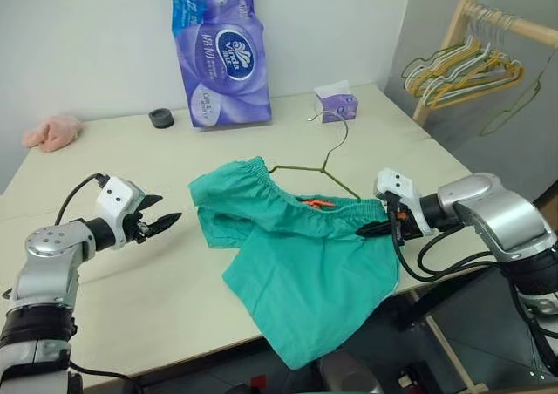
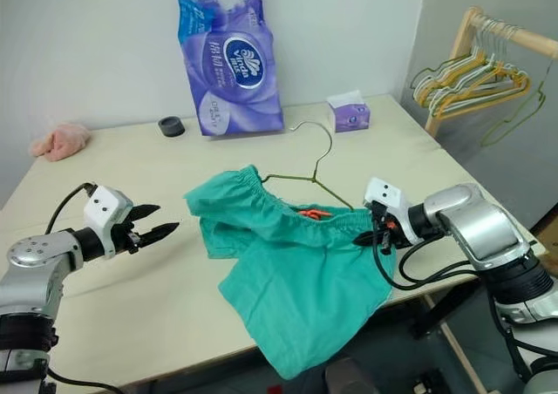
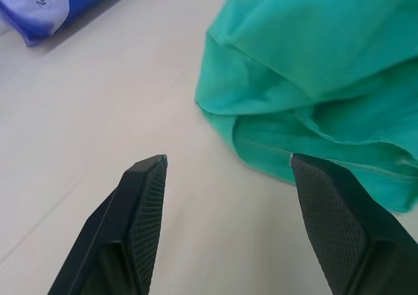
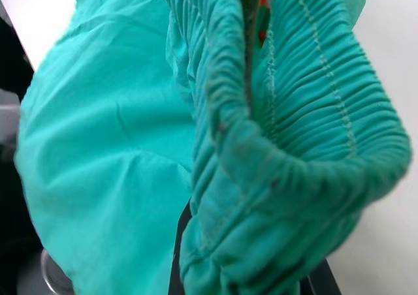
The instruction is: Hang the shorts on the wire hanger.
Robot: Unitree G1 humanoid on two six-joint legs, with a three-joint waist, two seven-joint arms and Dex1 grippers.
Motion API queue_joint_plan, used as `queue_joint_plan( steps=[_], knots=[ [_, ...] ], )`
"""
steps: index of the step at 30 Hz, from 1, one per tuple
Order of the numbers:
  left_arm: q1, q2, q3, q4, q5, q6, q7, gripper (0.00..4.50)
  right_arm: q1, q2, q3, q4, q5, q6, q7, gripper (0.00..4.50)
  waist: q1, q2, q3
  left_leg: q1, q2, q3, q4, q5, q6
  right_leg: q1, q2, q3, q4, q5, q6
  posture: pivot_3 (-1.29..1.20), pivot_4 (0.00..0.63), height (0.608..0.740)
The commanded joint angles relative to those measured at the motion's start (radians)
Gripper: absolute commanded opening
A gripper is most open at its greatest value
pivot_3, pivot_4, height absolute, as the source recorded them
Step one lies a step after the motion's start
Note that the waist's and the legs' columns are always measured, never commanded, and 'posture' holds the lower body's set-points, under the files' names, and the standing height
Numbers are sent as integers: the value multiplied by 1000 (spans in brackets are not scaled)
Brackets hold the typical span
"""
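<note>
The teal-green shorts (image 1: 296,263) lie on the table, one leg hanging over the front edge. The wire hanger (image 1: 330,160) lies behind them with its hook toward the back; its lower part runs inside the gathered waistband (image 4: 287,145). My right gripper (image 1: 375,229) is shut on the right end of that waistband, the cloth bunched over its fingers. My left gripper (image 1: 164,213) hovers open just left of the shorts' left corner, apart from the cloth, nothing between its fingers (image 3: 145,207).
At the back of the table (image 1: 131,307) stand a purple tissue pack (image 1: 222,50), a small tissue box (image 1: 336,103) and a black tape roll (image 1: 161,118). A pink cloth lump (image 1: 52,132) lies far left. A wooden rack with several hangers (image 1: 466,63) stands right.
</note>
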Motion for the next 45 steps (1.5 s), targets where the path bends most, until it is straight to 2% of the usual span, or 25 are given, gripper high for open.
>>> queue_joint_plan(
  steps=[1, 6, 9, 15, 22, 28, 29, 31, 38, 41, 45],
  knots=[
    [28, 1, -22, -232, -113, 134, -64, 3175, 37, 4, -95, -56, 52, 93, -74, 0, 8, 0, 0, 0, 0, 0, 0, 0, 0, 0, 0, 0, 0, 0, 0, -360, 38, 740],
    [-12, -12, -71, -427, -247, 309, -110, 3175, 161, 16, -261, -170, 132, 275, -193, 0, 17, 1, 0, -1, 0, 0, 1, 0, 0, 0, 0, 0, 0, 0, 0, -403, 48, 740],
    [-68, -22, -109, -456, -277, 366, -122, 3175, 250, 16, -353, -245, 167, 346, -255, 0, 16, 1, 0, -1, 0, 0, 1, 0, 0, 0, 1, 0, 0, 0, 0, -438, 54, 740],
    [-197, -102, -198, -411, -250, 372, -115, 4479, 372, 73, -551, -349, 210, 436, -389, 0, -14, 1, 1, 0, 1, 1, 1, 0, 0, 1, 4, 1, 0, 0, 0, -489, 59, 740],
    [-303, -222, -289, -402, -242, 347, -140, 4479, 494, 93, -806, -464, 251, 640, -472, 0, -51, 2, 1, -1, 1, 2, 0, 0, 0, 0, 5, 2, -1, -1, 2, -560, 72, 740],
    [-362, -285, -356, -401, -254, 343, -214, 4479, 664, 67, -990, -518, 285, 652, -545, 0, -79, 2, 1, -1, 0, 4, -1, 0, 1, 1, 7, 4, -1, -3, 5, -560, 72, 740],
    [-378, -307, -368, -393, -255, 340, -218, 4479, 690, 55, -1013, -517, 303, 652, -554, 0, -90, 2, 2, 0, 0, 5, -1, -1, 1, 1, 8, 5, -2, -4, 5, -647, 96, 740],
    [-402, -345, -382, -377, -248, 333, -213, 4479, 718, 43, -1048, -509, 337, 652, -580, 0, -106, 2, 6, 1, 0, 6, -1, -1, 1, 2, 9, 6, -2, -5, 8, -647, 96, 740],
    [-491, -482, -432, -302, -170, 284, -146, 4479, 549, 2, -1088, -355, 358, 652, -785, 0, -197, 2, 6, 2, -1, 10, -2, -5, 6, 5, 8, 9, -8, -7, 11, -665, 96, 740],
    [-530, -528, -458, -267, -108, 241, -93, 4479, 418, -50, -1057, -284, 327, 652, -825, 0, -224, 2, 7, 4, -1, 11, -2, -8, 11, 7, 8, 9, -8, -7, 11, -659, 96, 740],
    [-597, -586, -488, -209, -31, 163, -51, 4479, 189, -111, -991, -92, 245, 652, -889, 0, -245, 3, 10, 6, -2, 15, -3, -9, 13, 8, 7, 11, -9, -8, 12, -632, 101, 740]
  ],
)
